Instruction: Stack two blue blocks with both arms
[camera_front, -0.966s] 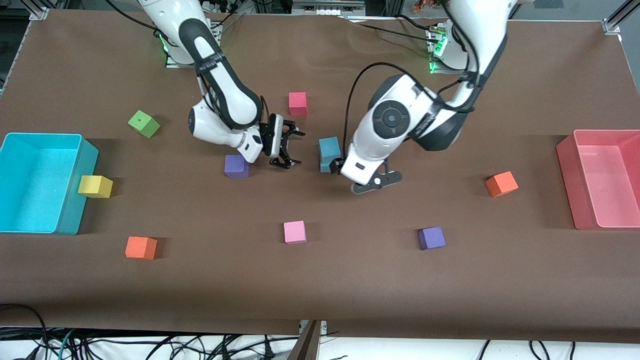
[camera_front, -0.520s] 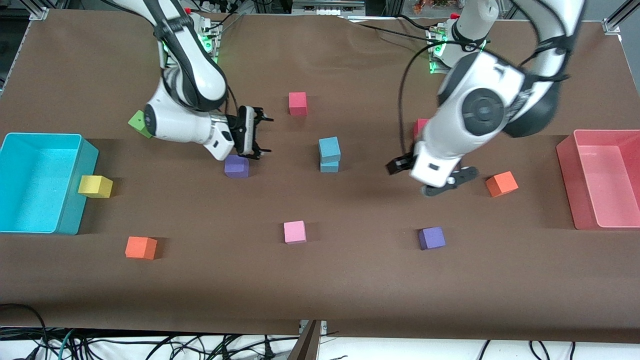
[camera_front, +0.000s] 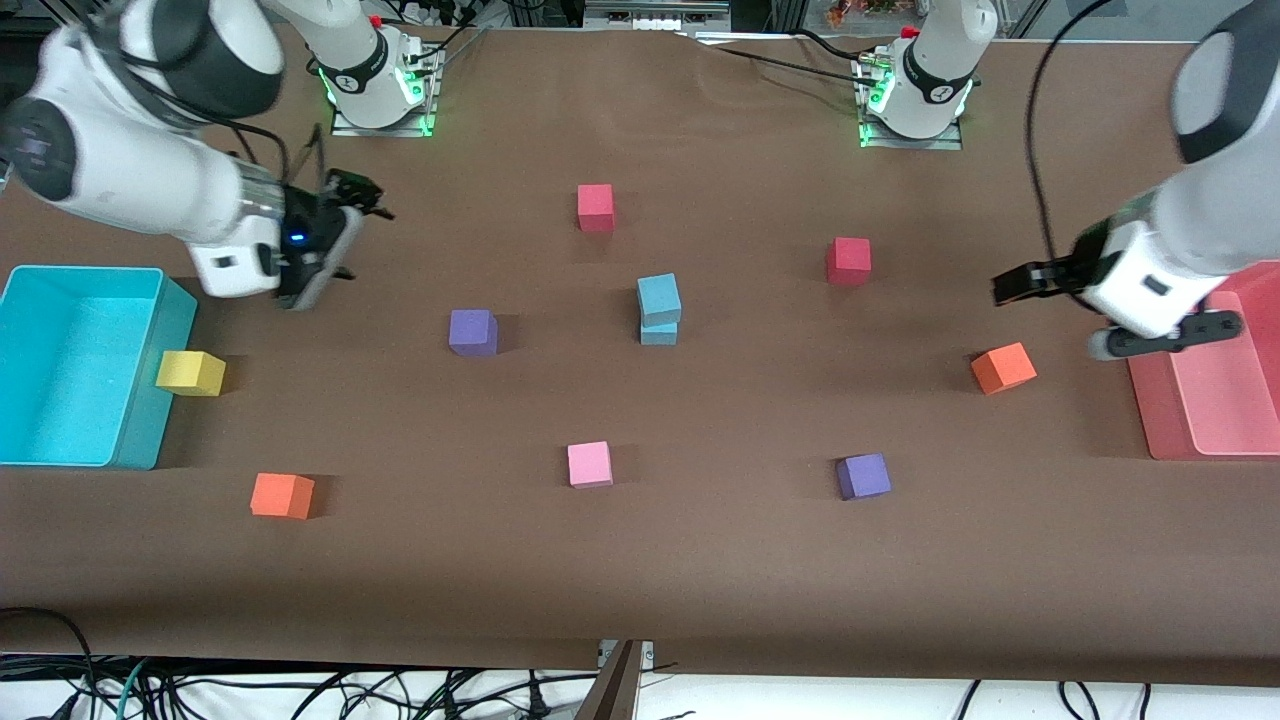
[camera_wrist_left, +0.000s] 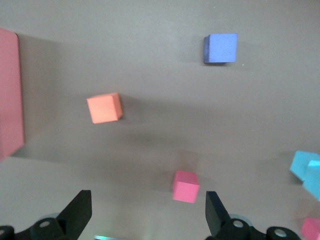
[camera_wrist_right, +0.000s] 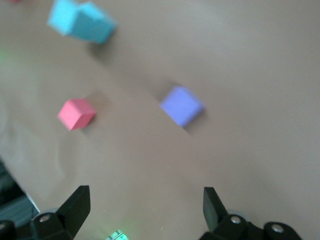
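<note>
The two blue blocks (camera_front: 659, 298) stand stacked at mid-table, the upper one turned slightly on the lower one (camera_front: 658, 334), and nothing touches them. They also show in the left wrist view as blue blocks (camera_wrist_left: 306, 172) and in the right wrist view as blue blocks (camera_wrist_right: 82, 22). My right gripper (camera_front: 350, 240) hangs open and empty over the table beside the cyan bin (camera_front: 60, 290); its own view has the right gripper (camera_wrist_right: 145, 205) above bare cloth. My left gripper (camera_front: 1050, 318) is open and empty over the table by the red bin (camera_front: 1160, 430); the left gripper (camera_wrist_left: 147, 210) frames a red cube (camera_wrist_left: 186, 186).
Loose cubes lie around the stack: purple (camera_front: 473, 332), red (camera_front: 595, 207), red (camera_front: 848, 260), orange (camera_front: 1003, 367), purple (camera_front: 863, 476), pink (camera_front: 589, 464), orange (camera_front: 282, 495), and yellow (camera_front: 190, 373) against the cyan bin.
Both arms have drawn away from the stack, the right toward the cyan bin, the left toward the red bin. Both grippers stayed open. The stacked blocks have not moved.
</note>
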